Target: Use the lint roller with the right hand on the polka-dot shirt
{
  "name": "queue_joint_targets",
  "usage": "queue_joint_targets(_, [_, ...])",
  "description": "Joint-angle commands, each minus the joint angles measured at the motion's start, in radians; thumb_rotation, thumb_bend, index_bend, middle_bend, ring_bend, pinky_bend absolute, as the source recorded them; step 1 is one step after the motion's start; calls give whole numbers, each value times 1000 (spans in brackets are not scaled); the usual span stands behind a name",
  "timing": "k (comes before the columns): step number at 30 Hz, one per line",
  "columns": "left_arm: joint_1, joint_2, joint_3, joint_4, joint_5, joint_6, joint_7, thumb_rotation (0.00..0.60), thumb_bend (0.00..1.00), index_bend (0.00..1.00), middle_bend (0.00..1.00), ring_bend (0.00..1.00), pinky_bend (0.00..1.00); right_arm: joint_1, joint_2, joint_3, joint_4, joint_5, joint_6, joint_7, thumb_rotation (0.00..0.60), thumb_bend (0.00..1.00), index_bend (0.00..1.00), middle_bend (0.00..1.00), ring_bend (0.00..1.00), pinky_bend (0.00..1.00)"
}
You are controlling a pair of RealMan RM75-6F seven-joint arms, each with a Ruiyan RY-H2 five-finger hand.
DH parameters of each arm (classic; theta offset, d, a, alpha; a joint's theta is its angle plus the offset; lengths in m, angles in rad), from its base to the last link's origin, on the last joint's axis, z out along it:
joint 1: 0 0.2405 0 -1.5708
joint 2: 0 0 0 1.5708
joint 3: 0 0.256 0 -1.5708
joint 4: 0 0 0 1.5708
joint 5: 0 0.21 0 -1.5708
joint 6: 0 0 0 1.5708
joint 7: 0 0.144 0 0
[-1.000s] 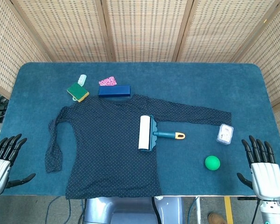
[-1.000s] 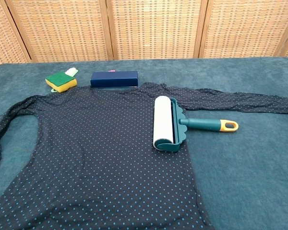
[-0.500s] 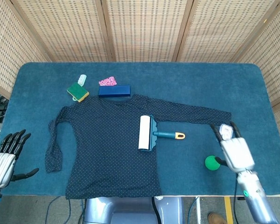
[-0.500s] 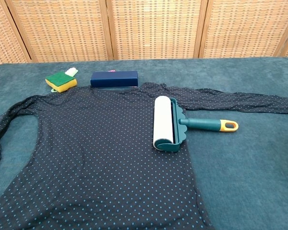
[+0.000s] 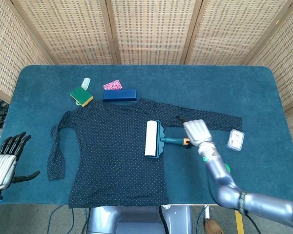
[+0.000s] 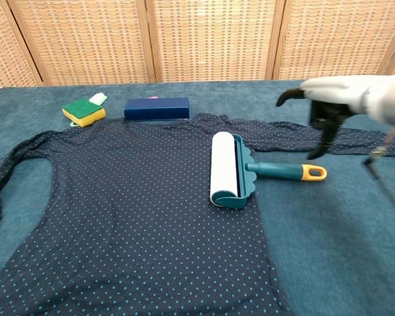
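The dark blue polka-dot shirt [image 5: 112, 151] [image 6: 118, 204] lies flat across the table's middle, one sleeve stretched out to the right. A lint roller [image 5: 158, 139] [image 6: 234, 170], white roll with a teal frame and orange-tipped handle, rests on the shirt's right side, handle pointing right. My right hand [image 5: 198, 131] [image 6: 332, 99] hovers above the handle's orange end with fingers spread downward, holding nothing. My left hand [image 5: 5, 163] stays open off the table's left front corner, seen only in the head view.
A green-and-yellow sponge [image 5: 81, 96] [image 6: 83, 111], a navy box [image 5: 119, 94] [image 6: 156, 108] and a pink patterned cloth [image 5: 112, 85] sit behind the shirt. A small clear packet [image 5: 235, 139] lies in front of the sleeve's right end. A green ball [image 5: 227, 167] peeks out beside my right forearm.
My right hand has swept from the table's front right, past the green ball, leftward to above the roller handle. It now shows in the chest view. The roller stayed put, and the left hand moved slightly forward.
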Motion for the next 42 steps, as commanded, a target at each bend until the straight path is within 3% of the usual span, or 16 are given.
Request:
queue_joint_targets(1, [-2, 1, -2, 2, -5, -4, -2, 600, 0, 0, 0, 0, 0, 71, -82, -14, 65, 112, 23, -74, 600, 0, 189, 1000, 1000, 1000])
queue_joint_targets(3, [-4, 0, -2, 3, -9, -8, -3, 600, 0, 0, 0, 0, 0, 92, -108, -25, 77, 162, 40, -92, 600, 8, 208, 1000, 1000, 1000])
queue_joint_targets(7, [-8, 0, -4, 6, -17, -14, -5, 600, 0, 0, 0, 0, 0, 119, -141, -41, 100, 215, 65, -107, 600, 163, 283, 1000, 1000, 1000])
queue_joint_targets(14, [-11, -1, -3, 7, -19, -17, -4, 600, 0, 0, 0, 0, 0, 138, -169, -53, 119, 227, 90, -93, 600, 330, 337, 1000, 1000, 1000])
queue_joint_targets(23, [-10, 0, -1, 6, -17, -11, -6, 600, 0, 0, 0, 0, 0, 150, -228, -79, 172, 199, 122, -78, 600, 416, 397, 1000, 1000, 1000])
queue_joint_targets(39, [-13, 2, -2, 9, -23, -14, -17, 600, 0, 0, 0, 0, 0, 170, -292, -94, 219, 191, 127, -88, 600, 469, 440, 1000, 1000, 1000])
queue_joint_targets(42, [-14, 2, -2, 10, -25, -15, -19, 600, 0, 0, 0, 0, 0, 172, -298, -97, 228, 190, 128, -93, 600, 521, 472, 1000, 1000, 1000])
